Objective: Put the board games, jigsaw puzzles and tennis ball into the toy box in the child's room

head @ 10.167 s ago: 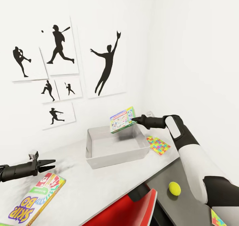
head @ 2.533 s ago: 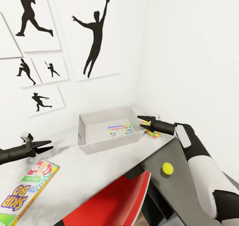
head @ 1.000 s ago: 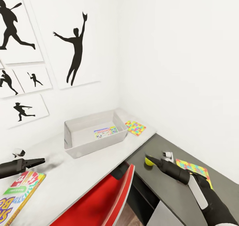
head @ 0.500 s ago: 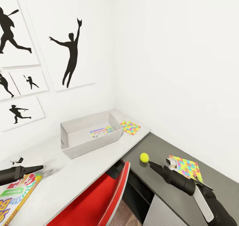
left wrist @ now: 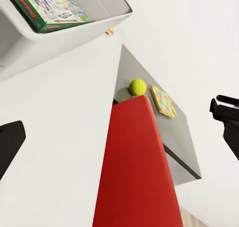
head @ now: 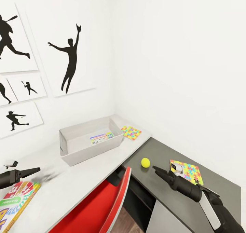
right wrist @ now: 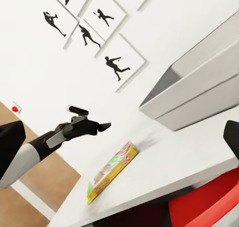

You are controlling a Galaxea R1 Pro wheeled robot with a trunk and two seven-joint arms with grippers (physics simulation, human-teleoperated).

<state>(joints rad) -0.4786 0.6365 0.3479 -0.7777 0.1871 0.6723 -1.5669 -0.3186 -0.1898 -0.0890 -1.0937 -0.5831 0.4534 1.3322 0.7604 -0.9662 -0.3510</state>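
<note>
Toy box [head: 89, 142] sits on the light-grey table [head: 85, 171] near the corner, one board game [head: 101, 137] flat inside it. A jigsaw [head: 131, 132] lies just beside the box at its 3 o'clock. On the lower dark section: tennis ball [head: 145, 162], and a second jigsaw [head: 187, 171] at the ball's 3 o'clock. Right gripper [head: 158, 170] hovers between those two, touching neither, holding nothing; can't tell how wide it's spread. Left gripper [head: 33, 170] is wide open, empty, above another board game [head: 15, 200] at the table's near-left edge. Red chair [head: 99, 209] tucked under the table.
</note>
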